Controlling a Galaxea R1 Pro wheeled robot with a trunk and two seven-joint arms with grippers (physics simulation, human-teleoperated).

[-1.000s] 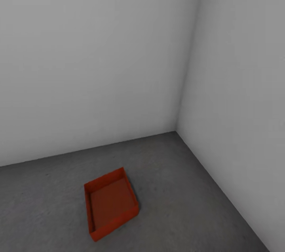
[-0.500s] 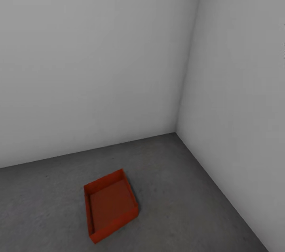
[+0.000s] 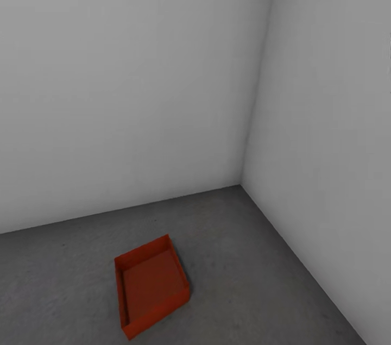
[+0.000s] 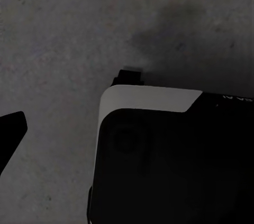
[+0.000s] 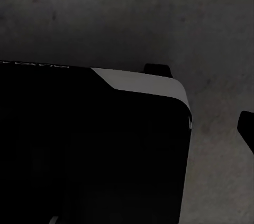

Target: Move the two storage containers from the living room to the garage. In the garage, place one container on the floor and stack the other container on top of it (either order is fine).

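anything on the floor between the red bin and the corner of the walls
Nothing: in the head view only bare grey concrete floor lies between the bin and the wall corner.

Count: 1 orange-red storage container (image 3: 151, 284) on concrete floor (image 3: 244, 258). 2 grey-white walls (image 3: 136, 79) meeting at 1 corner.

The dark grey concrete floor (image 3: 244, 258) carries one orange-red storage container (image 3: 151, 285), lying flat near the corner, open side up.
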